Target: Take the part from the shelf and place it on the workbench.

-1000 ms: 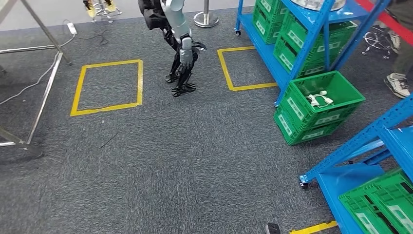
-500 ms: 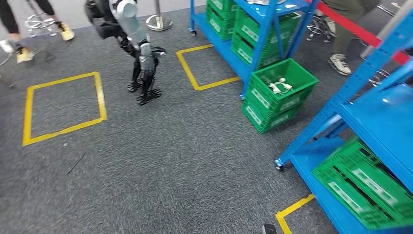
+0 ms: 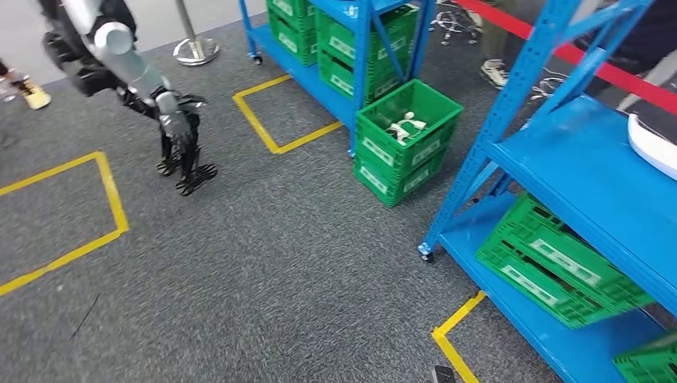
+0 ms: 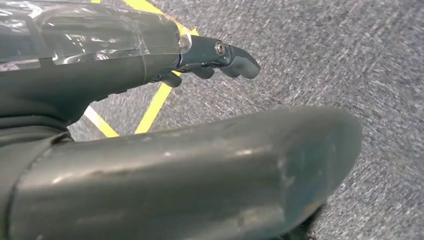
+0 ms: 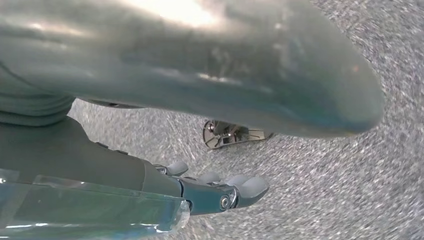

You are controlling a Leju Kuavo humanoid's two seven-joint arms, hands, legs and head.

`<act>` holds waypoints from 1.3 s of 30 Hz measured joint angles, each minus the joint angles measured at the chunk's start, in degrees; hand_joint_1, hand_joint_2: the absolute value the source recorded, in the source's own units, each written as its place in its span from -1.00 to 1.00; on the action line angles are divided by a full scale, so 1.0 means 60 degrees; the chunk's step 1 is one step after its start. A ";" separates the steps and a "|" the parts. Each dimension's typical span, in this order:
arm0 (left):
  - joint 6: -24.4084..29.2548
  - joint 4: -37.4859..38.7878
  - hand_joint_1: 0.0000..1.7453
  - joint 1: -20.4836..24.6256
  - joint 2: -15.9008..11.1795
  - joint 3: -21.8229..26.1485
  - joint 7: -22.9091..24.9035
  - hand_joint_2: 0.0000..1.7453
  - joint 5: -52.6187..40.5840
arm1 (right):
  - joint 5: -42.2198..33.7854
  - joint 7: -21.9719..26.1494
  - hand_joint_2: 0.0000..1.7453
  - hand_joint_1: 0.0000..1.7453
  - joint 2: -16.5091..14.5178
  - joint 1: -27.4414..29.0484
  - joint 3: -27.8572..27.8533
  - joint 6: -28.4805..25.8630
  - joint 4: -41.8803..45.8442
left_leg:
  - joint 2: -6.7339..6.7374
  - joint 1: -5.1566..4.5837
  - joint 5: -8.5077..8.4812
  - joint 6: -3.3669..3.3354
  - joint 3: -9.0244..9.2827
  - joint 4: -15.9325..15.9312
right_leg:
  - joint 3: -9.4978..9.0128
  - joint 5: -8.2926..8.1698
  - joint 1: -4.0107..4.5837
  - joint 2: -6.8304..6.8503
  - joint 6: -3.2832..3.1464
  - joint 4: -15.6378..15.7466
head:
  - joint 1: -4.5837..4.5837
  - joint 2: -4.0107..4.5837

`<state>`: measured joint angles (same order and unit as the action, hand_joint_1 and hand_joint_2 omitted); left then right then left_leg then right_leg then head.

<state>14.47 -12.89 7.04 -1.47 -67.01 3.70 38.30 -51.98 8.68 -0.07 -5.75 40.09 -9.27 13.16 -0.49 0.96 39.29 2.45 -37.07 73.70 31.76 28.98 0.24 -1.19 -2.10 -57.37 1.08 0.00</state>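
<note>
Fingers of the left robot hand (image 4: 125, 75) and the right robot hand (image 5: 125, 170) hang loosely spread over grey carpet (image 3: 279, 263), holding nothing. The left wrist view catches yellow floor tape (image 4: 152, 102) beneath; the right wrist view shows a shiny metal piece (image 5: 235, 134) on the carpet. In the head view, 2 stacked green crates (image 3: 403, 148) stand beside the far blue rack (image 3: 351, 56). The white part (image 3: 651, 144) lies on the near blue shelf (image 3: 575, 187), at its far edge, with bare shelf before it.
</note>
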 joint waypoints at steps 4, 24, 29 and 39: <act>-0.0010 0.0003 -1.00 -0.0010 -0.0006 0.0000 0.0060 -1.00 -0.0092 | -0.0111 0.0000 -1.00 -1.00 -0.0008 0.0015 0.0000 0.0023 -0.0020 | -0.0565 0.0059 -0.1384 -0.0061 0.0418 -0.1603 | -0.0127 0.0136 -0.0027 -0.0563 0.0109 -0.0079 | -0.0156 0.0000; 0.0361 -0.0027 -1.00 0.0053 0.0501 -0.0011 0.0291 -1.00 -0.0625 | -0.0628 -0.0075 -1.00 -1.00 0.0548 0.0063 -0.0005 0.0397 -0.0066 | 0.1188 -0.0028 -0.1019 -0.0137 0.1483 -0.2719 | 0.0158 -0.0021 0.0032 0.0798 0.0345 -0.0077 | 0.0255 0.0000; 0.0321 -0.0025 -1.00 0.0050 0.0507 -0.0015 0.0333 -1.00 -0.0663 | -0.0641 0.0063 -1.00 -1.00 0.0580 0.0012 -0.0009 0.0411 -0.0074 | 0.0016 0.0013 0.0002 -0.0029 0.0475 -0.0602 | 0.0006 -0.0045 -0.0043 0.0243 0.0116 0.0076 | 0.0076 0.0000; 0.0361 -0.0010 -1.00 0.0027 0.0431 -0.0012 0.0246 -1.00 -0.0450 | -0.0573 0.0034 -1.00 -1.00 0.0525 -0.0011 0.0001 0.0371 -0.0079 | -0.0673 0.0053 -0.1454 -0.0286 0.0858 -0.2486 | -0.0052 0.0160 -0.0145 -0.1042 0.0465 -0.0041 | -0.0200 0.0000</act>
<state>16.64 -12.95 7.20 1.11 -67.08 5.17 35.60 -55.41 8.88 3.08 -5.81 40.09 -7.04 12.69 -4.53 1.28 30.57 0.73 -31.92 58.78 31.45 29.94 -0.63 -7.44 0.69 -57.61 -0.13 0.00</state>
